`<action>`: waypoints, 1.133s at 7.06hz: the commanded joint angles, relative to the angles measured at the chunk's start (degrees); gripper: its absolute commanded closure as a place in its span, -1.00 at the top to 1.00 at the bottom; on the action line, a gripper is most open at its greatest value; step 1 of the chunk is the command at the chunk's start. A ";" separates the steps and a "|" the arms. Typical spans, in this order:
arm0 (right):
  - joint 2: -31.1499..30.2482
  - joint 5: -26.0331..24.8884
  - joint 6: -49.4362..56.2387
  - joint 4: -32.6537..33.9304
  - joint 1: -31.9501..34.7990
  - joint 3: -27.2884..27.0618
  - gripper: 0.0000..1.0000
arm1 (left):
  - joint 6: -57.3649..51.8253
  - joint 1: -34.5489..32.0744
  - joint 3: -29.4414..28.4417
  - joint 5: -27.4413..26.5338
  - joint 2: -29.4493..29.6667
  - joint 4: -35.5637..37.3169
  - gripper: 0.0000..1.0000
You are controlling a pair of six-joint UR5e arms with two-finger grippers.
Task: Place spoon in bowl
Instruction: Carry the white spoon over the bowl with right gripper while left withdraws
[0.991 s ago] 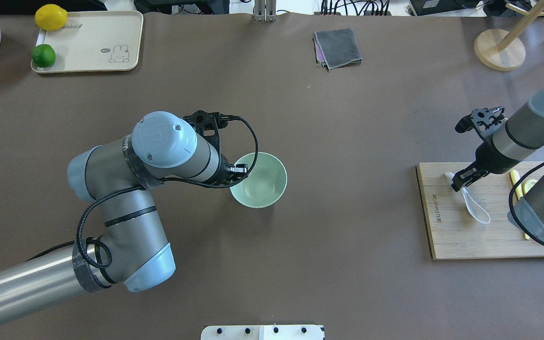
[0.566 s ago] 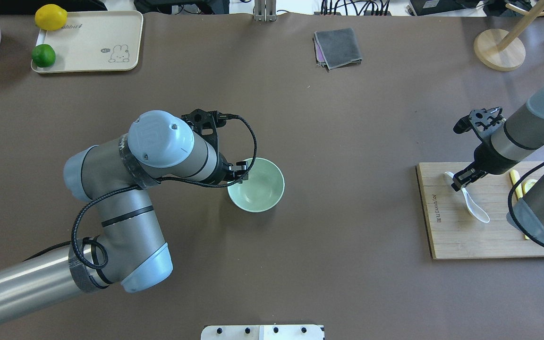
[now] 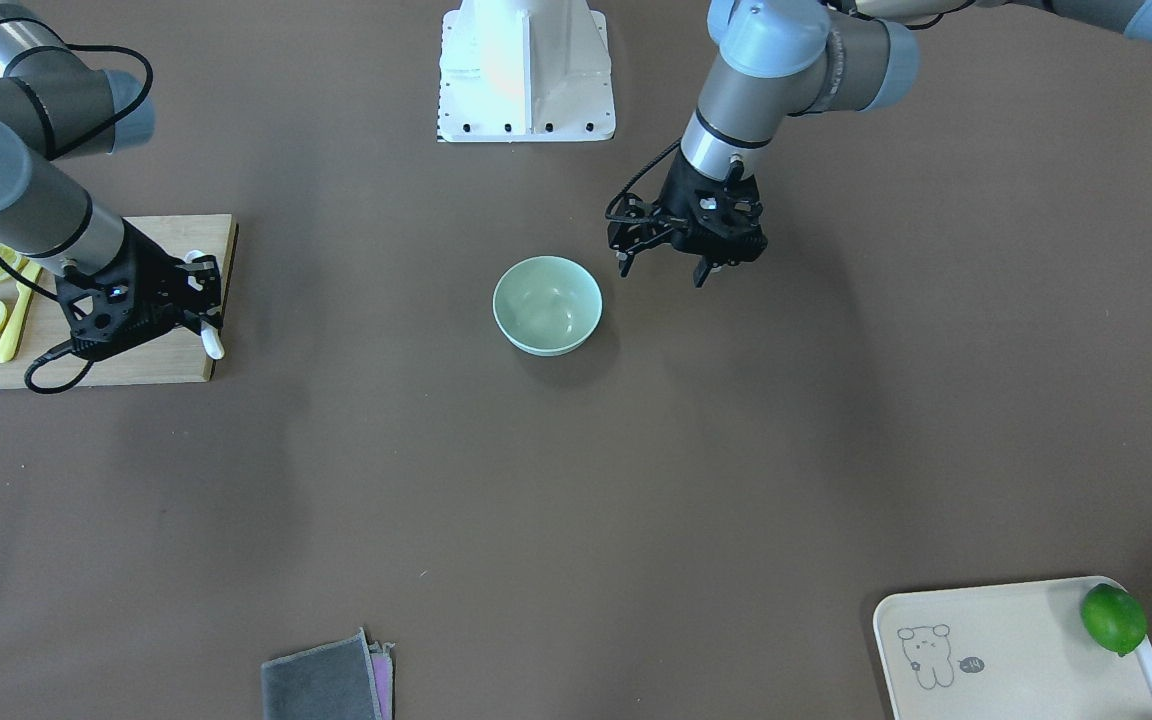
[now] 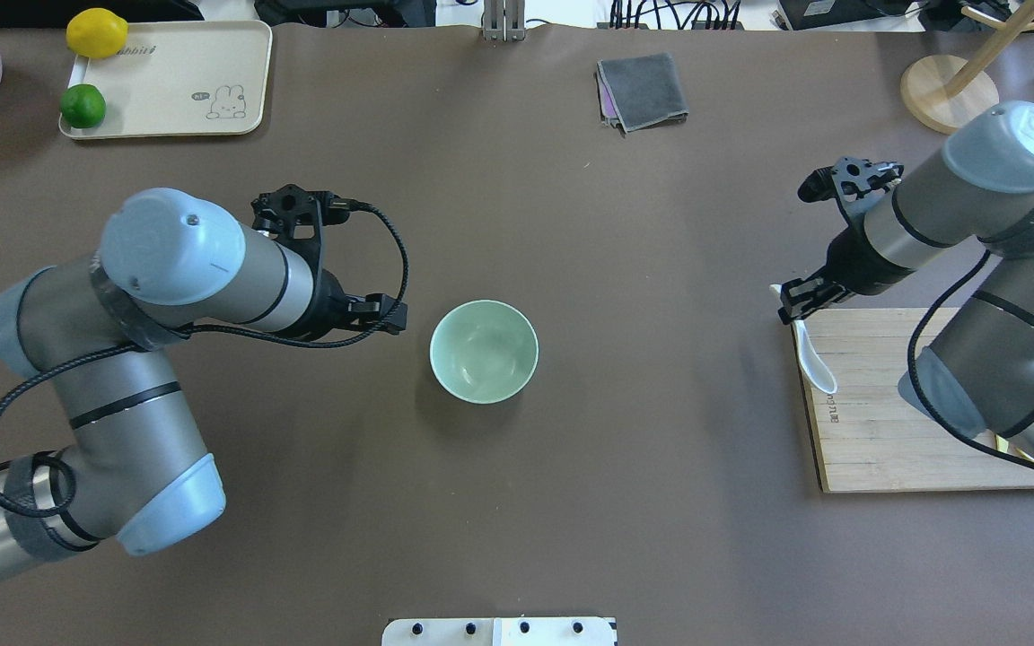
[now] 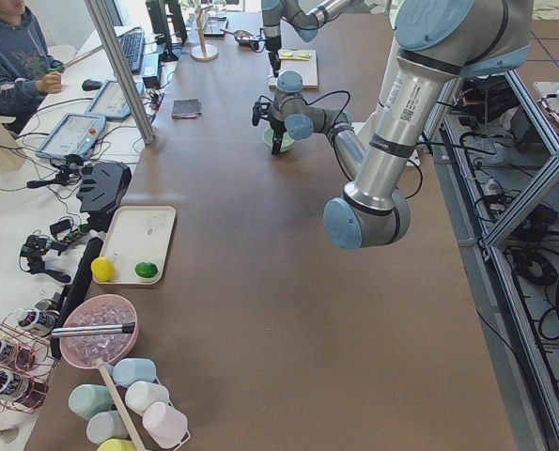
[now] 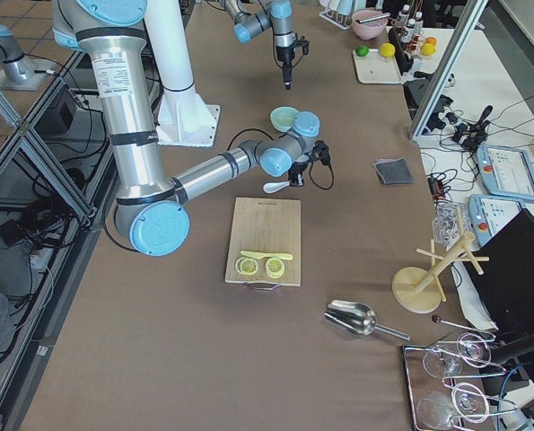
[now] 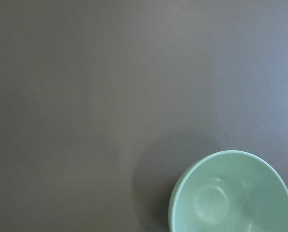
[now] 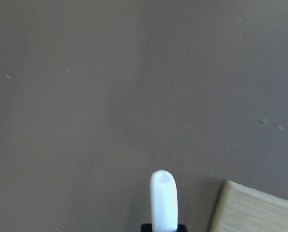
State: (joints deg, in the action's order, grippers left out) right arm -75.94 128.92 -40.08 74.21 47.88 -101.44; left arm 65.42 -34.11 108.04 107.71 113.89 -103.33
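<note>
Spoon [image 4: 818,361] now aloft; bowl [image 4: 484,351] free

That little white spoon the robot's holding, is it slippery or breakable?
Probably slippery: the spoon looks glossy, and the right gripper pinches only its handle end, so the scoop may swing. It looks rigid, likely ceramic, so a drop might chip it.

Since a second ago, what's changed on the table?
The left gripper backed away from the bowl, toward its own side. The right gripper, shut on the spoon, carried it to the bowl-side edge of the cutting board. The bowl barely shifted; the cutting board stayed put.
</note>
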 commanded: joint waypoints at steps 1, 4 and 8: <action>10.50 -4.98 -19.94 0.14 -4.71 2.81 -1.00 | -10.27 -5.33 2.08 3.45 -8.04 -0.64 0.93; 20.82 -15.76 -47.05 0.06 -11.38 7.84 -1.00 | -18.99 -11.40 1.83 8.11 -17.62 -6.95 0.93; 26.98 -28.63 -58.97 6.55 -18.78 8.72 -1.00 | -24.47 -15.29 0.60 11.47 -21.08 -9.69 0.93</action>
State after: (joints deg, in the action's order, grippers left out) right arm -50.51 102.95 -97.15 78.77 30.73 -93.00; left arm 41.29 -49.14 108.89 118.86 92.77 -112.82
